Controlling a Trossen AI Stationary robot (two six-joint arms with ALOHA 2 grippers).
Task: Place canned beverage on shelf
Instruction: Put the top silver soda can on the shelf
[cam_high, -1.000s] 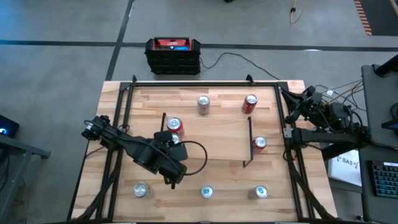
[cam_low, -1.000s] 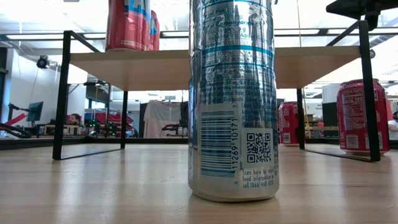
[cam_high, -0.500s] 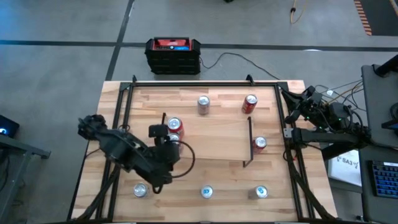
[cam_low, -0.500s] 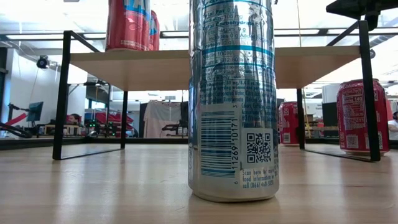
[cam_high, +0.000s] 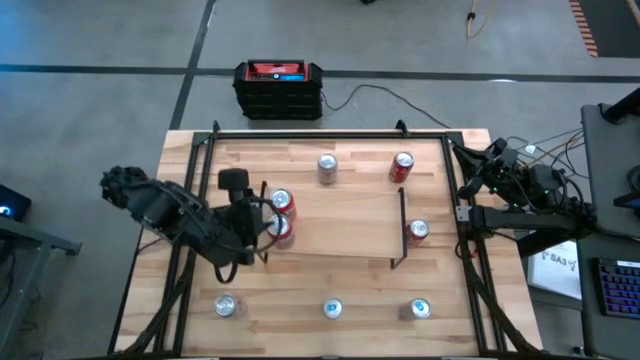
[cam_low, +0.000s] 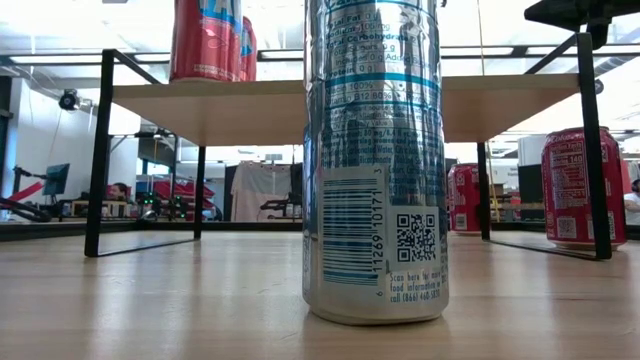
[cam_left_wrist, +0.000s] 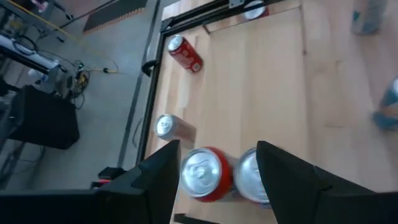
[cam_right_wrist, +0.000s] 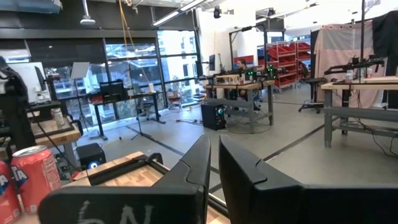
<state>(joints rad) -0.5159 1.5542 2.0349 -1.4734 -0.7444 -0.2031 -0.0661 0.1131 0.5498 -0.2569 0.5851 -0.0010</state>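
Observation:
The shelf (cam_high: 340, 225), a light-wood board on thin black legs, stands mid-table. Two red cans stand upright on its left end, one toward the far side (cam_high: 280, 200) and one nearer (cam_high: 284, 229). They also show in the low view (cam_low: 205, 40) and in the left wrist view (cam_left_wrist: 202, 174), (cam_left_wrist: 252, 177). My left gripper (cam_high: 258, 228) hangs open above and just left of that end, slanting down toward the table's right. Its fingers (cam_left_wrist: 217, 146) frame both cans from a distance and touch neither. My right gripper (cam_right_wrist: 214, 162) is shut and parked at the table's right edge.
A silver can (cam_high: 327, 168) and a red one (cam_high: 402, 166) stand near the far edge. Another red can (cam_high: 418, 230) stands by the shelf's right legs. Three silver cans (cam_high: 226, 305), (cam_high: 332, 308), (cam_high: 418, 308) line the near edge. The middle one (cam_low: 375, 160) fills the low view.
My left gripper has risen and moved toward the table's far side and slightly left, rolling about its own axis as it went. Its fingers have kept the same gap. Both cans on the shelf have stayed in place.

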